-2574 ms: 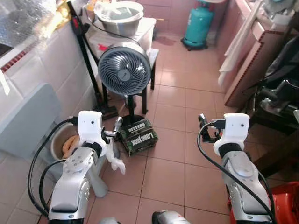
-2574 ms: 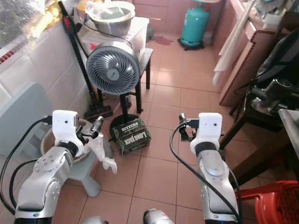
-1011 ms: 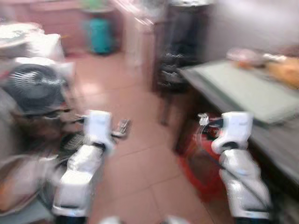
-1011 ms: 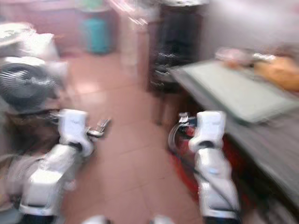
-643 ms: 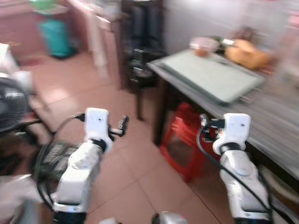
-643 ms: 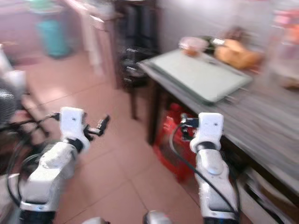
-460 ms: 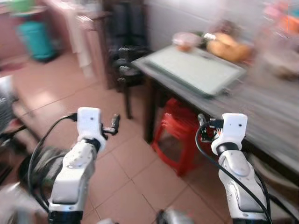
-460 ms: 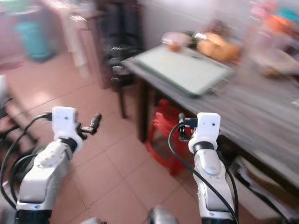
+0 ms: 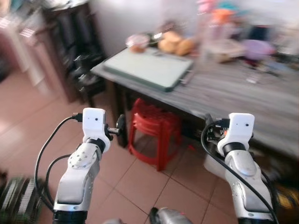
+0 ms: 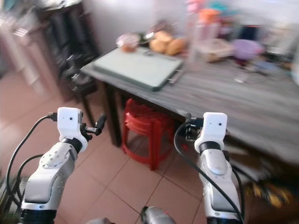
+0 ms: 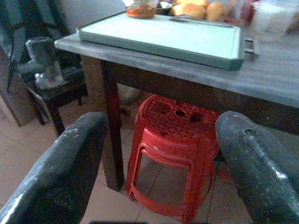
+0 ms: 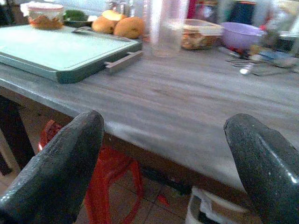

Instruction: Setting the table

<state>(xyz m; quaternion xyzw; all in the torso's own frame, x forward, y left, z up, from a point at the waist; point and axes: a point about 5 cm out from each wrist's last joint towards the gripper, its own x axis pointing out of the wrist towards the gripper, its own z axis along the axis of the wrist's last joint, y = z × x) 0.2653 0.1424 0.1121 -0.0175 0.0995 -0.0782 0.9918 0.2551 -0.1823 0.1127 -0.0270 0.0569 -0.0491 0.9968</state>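
From the head views, a grey wooden table (image 9: 233, 88) stands ahead with a pale green tray (image 9: 147, 67) at its near left corner, and behind the tray, along the far edge, sit a small lidded tub (image 9: 138, 42) and some orange fruit (image 9: 175, 44). A purple bowl (image 9: 257, 46) sits further right — blurred. A red stool (image 9: 154, 128) is tucked under the table's left end. The left gripper (image 9: 120, 126) and right gripper (image 9: 208, 130) are raised before the table, holding nothing. In the left wrist view the fingers (image 11: 60, 172) are spread wide, framing the stool. In the right wrist view the fingers (image 12: 56, 168) are also wide apart — a clear cup (image 12: 163, 30) stands beside the tray.
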